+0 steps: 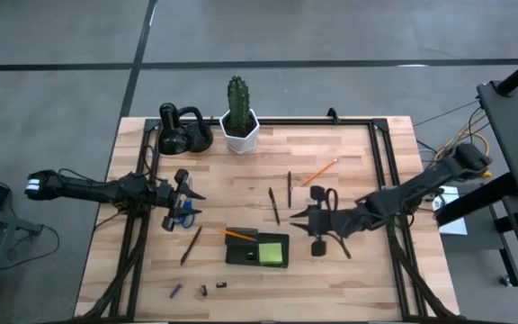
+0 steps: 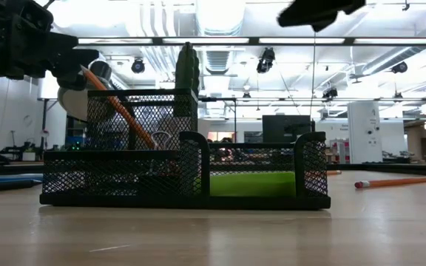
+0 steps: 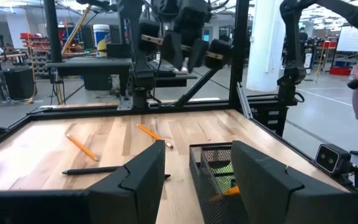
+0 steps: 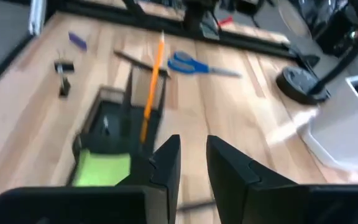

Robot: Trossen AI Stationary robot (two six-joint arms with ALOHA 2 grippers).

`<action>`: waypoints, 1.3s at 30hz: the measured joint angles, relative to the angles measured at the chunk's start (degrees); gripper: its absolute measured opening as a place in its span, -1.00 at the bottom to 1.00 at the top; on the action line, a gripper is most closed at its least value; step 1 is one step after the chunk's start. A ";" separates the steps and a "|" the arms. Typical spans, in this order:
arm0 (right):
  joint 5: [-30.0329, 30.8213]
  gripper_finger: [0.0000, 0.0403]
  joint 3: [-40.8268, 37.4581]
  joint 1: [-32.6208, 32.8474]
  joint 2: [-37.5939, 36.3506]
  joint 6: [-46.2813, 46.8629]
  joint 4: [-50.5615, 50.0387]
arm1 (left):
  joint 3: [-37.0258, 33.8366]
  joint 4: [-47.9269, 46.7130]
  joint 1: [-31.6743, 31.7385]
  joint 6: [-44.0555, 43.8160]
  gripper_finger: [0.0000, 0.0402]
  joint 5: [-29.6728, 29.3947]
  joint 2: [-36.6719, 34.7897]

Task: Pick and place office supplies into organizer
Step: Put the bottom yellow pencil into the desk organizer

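The black mesh organizer [image 1: 257, 249] stands near the table's front middle. A lime-green sticky-note pad [image 1: 273, 254] lies in its low compartment, and an orange pencil [image 2: 117, 107] leans in its tall one. My right gripper [image 4: 193, 165] hovers high, to the right of the organizer and a little farther back, slanting down. Its fingers stand a narrow gap apart with nothing between them. My left gripper [image 3: 194, 180] waits level at the left, partly open, above the blue-handled scissors [image 4: 194, 64] lying flat on the table.
Dark pens [image 1: 274, 205] [image 1: 289, 187] [image 1: 190, 245] and an orange pencil [image 1: 317, 173] lie loose on the wood. Small clips [image 1: 203, 291] sit near the front edge. A white cactus pot [image 1: 239, 126] and a black desk gadget [image 1: 183, 130] stand at the far side.
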 joint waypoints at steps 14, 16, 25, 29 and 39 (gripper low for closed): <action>-4.83 -0.66 0.00 -0.71 -4.64 2.59 -18.43 | 0.00 1.34 0.00 0.43 -0.16 -0.14 0.04; -5.97 -0.63 -0.02 -1.50 -4.53 3.61 -23.48 | 0.00 1.37 0.00 1.39 -0.16 -0.22 0.02; -8.69 -0.42 -0.02 -4.48 -4.47 3.73 -30.32 | 0.00 3.86 0.00 10.80 -0.16 -0.55 -0.05; -14.36 -0.36 -0.02 -4.97 -4.44 5.22 -32.14 | 0.00 4.63 0.02 10.91 -0.16 -0.59 -0.05; -21.60 -0.32 -0.22 -5.09 3.06 5.93 -34.20 | 0.00 4.40 0.01 10.95 -0.16 -0.70 0.10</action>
